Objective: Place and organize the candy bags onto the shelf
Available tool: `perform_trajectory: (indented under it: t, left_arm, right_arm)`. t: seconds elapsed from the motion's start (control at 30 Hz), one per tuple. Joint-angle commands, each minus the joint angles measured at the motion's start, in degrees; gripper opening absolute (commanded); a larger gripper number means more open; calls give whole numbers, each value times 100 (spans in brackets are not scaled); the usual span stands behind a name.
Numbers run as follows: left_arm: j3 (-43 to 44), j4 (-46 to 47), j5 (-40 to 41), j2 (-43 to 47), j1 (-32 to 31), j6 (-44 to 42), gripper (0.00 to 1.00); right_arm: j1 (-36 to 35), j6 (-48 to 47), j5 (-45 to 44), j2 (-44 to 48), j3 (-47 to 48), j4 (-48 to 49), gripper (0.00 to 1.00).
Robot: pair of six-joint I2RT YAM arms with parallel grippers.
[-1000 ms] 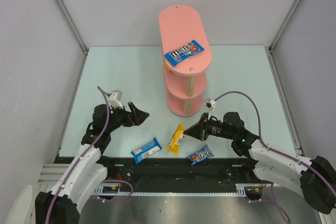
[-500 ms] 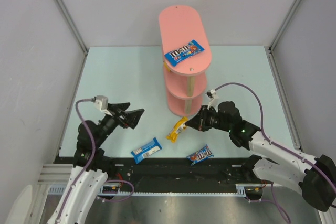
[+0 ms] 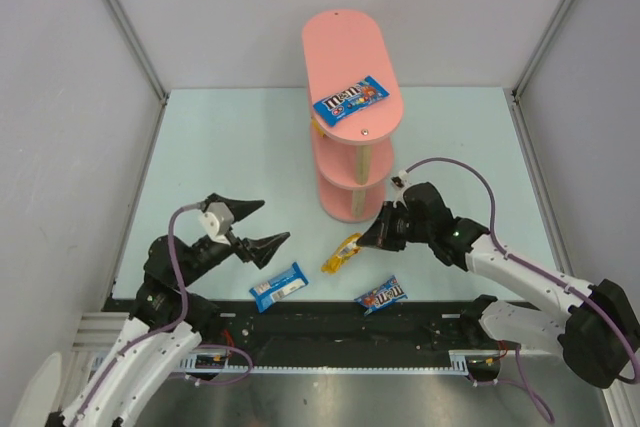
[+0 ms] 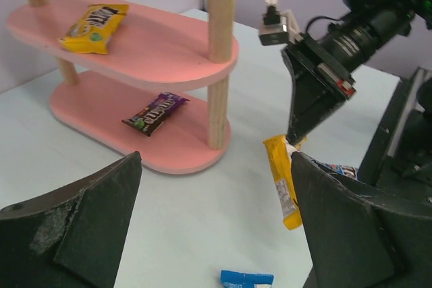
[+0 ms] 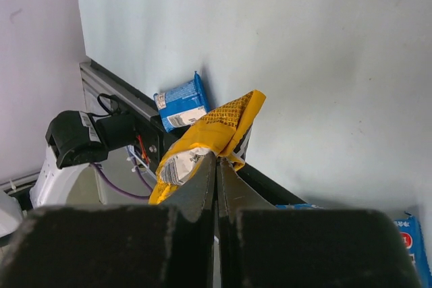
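Top external view: shelf (image 3: 345, 47) upright at the far middle of the table (image 3: 230, 147); three pink oval tiers on pale posts.
Top tier: top-tier blue packet (image 3: 350, 99) lying flat and askew at the near end of the board.
Middle tier: middle-tier yellow packet (image 4: 94, 18) lying flat, well apart from the front post (left wrist view).
Bottom tier: bottom-tier purple packet (image 4: 155, 113) lying flat, near the front post.
Right gripper (image 3: 365, 240): pinched tight on one end of the held yellow packet (image 3: 342, 253), just in front of the shelf's base.
Held yellow packet: hanging tilted below the fingertips. Lower end close to the table, possibly just clear; contact not resolvable from any view.
Left gripper (image 3: 262, 225): jaws spread wide with nothing between them, near and to the left of the shelf, pointed toward the shelf's base.
Loose packets: two, both blue, flat on the table on the near side of the shelf and well apart from it.
First loose packet (image 3: 277, 286): just beside the left gripper, lying askew.
Second loose packet (image 3: 381, 295): below the right arm, near the table's front edge.
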State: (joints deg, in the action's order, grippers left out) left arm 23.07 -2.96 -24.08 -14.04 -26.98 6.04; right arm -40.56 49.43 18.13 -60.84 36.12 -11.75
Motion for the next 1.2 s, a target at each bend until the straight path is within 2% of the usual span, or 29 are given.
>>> perform_trajectory:
  t: [0.0,0.13,0.17,0.2,0.3,0.47,0.7,0.87,0.97,1.07,1.1,1.17]
  left_arm:
    - [303,-205,455,-291,-719,-955,96]
    - [347,-170,1430,-783,-2054,-1534,96]
    - [373,-178,1945,-1054,-2309,-1640,96]
    - [435,-178,2194,-1222,-2825,-1737,96]
    - [453,14,2958,-1661,-3600,-2106,98]
    - [356,270,3259,-1874,-4112,-2221,98]
    - [251,1024,4419,-2585,-5333,-2432,98]
    - [207,1316,5026,-3077,-5800,-2476,98]
    - [163,1289,5185,-3166,-5941,-2415,91]
    - [119,1281,5273,-3096,-5994,-2397,80]
    - [101,1272,5281,-3052,-5994,-2389,73]
    - [119,1185,5316,-3060,-5994,-2424,69]
  right_arm:
    - [162,198,217,90,282,-170,0]
    - [329,234,340,134,273,-240,0]
    - [399,243,358,142,282,-258,0]
    - [434,243,375,142,273,-275,0]
    - [566,190,411,186,282,-354,0]
    - [794,155,586,300,282,-425,0]
    - [953,137,823,310,282,-399,0]
    - [962,312,1148,239,273,-284,0]
    - [962,392,1316,248,273,-214,0]
    - [971,462,1465,230,273,-187,0]
    - [971,497,1552,213,282,-153,0]
    - [971,567,1667,178,273,-100,0]
